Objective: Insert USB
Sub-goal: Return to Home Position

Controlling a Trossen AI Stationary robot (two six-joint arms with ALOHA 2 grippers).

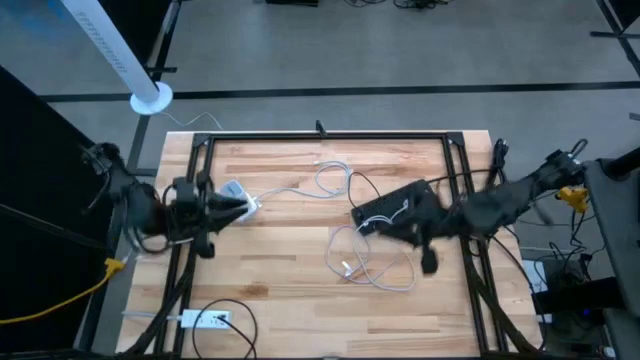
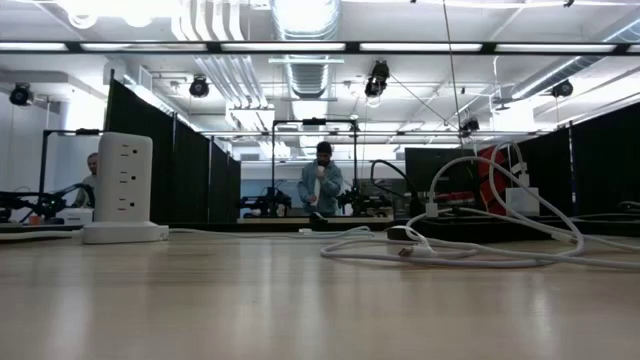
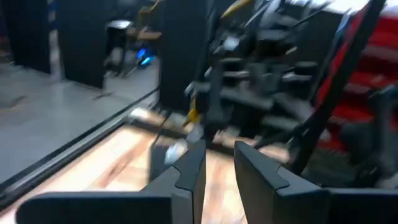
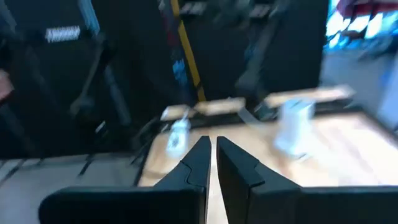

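Observation:
A white power tower (image 1: pixel 236 192) stands upright on the wooden table's left part; it also shows in the low view (image 2: pixel 124 190) and the right wrist view (image 4: pixel 295 126). A white cable (image 1: pixel 372 272) lies in loose loops mid-table, its plug end (image 2: pixel 402 243) resting on the wood. My left gripper (image 1: pixel 244 206) is beside the tower, raised off the table, its fingers (image 3: pixel 219 169) a little apart and empty. My right gripper (image 1: pixel 366 221) hangs over the cable loops, its fingers (image 4: pixel 212 155) shut on nothing. Neither gripper shows in the low view.
A black frame (image 1: pixel 320 136) runs along the table's edges. A white power strip (image 1: pixel 205 320) with a black cord lies at the near left corner. People stand in the room beyond the far edge (image 2: pixel 322 185). A white cable runs from the tower across the wood to mid-table.

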